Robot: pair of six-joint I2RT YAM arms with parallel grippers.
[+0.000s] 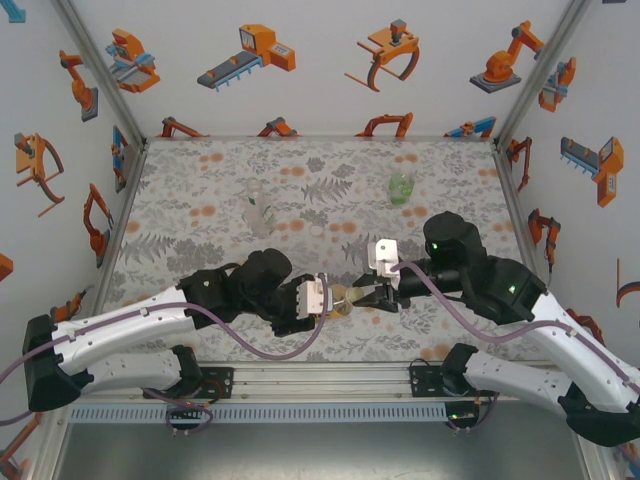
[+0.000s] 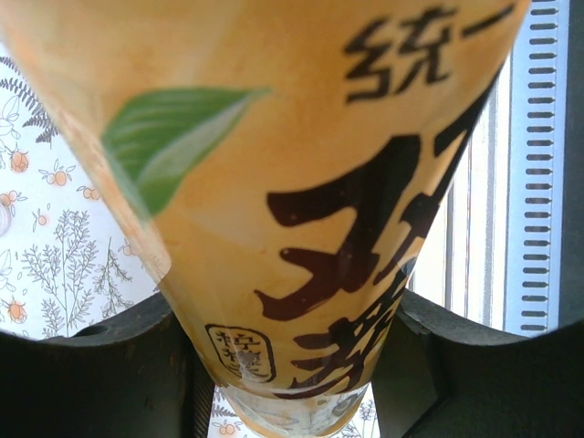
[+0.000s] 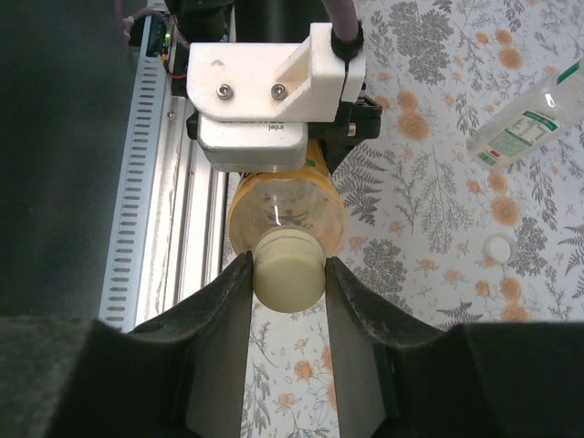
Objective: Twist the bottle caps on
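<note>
My left jaws are clenched around the amber bottle [image 1: 345,299], gripping its body low on the yellow-orange label with the dark characters. The bottle [image 2: 301,182] reaches out sideways from them, mouth end toward my right jaws. The label sits so close to the left wrist camera that the print looms large and soft.

My right jaws face the left ones across a short gap. They are closed on the pale yellow cap [image 3: 289,271], one finger pressed to each side of it. The cap sits on the neck of the amber bottle [image 3: 283,205]. I cannot tell how far it is threaded on.

Beyond my left jaws, farther across the flower-patterned worktop [image 1: 200,200], is the clear bottle [image 1: 258,214]. The white cap [image 1: 316,231] lies loose just beside it, well apart from both jaws. The green bottle [image 1: 401,188] stands beyond my right jaws, near the far edge.
</note>
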